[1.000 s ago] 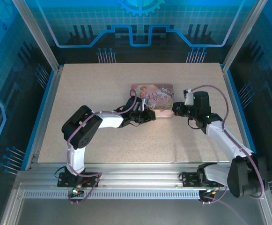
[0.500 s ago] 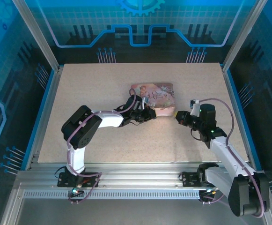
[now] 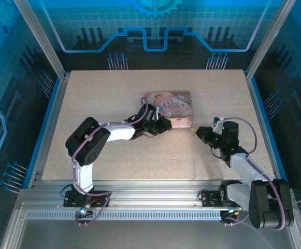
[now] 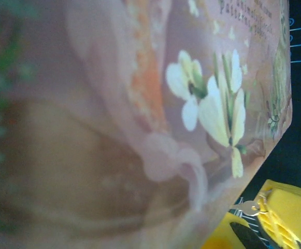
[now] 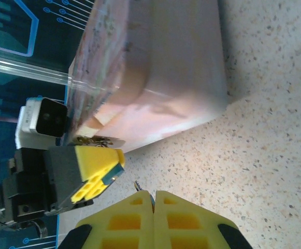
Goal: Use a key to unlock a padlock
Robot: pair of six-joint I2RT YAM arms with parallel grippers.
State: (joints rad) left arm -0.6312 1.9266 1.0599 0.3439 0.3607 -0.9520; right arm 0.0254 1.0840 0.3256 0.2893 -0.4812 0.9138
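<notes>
The right pincer [image 5: 151, 194], clamped on the key [image 5: 136, 185], aimed its tip left at the padlock [image 5: 94, 139], pinched narrowly in the left pincer [image 3: 163, 126] against the pink box [image 3: 178, 101].

The right pincer [image 3: 196, 132] has drawn back from the right end of the box [image 3: 172, 101], where it sat a second ago. It now hangs nearer the worktop's [image 3: 114, 88] front edge, apart from the box. Its arm has folded back towards its base.

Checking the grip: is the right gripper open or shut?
Shut: the right gripper has its yellow fingers pressed together, the key tip poking out.
</notes>
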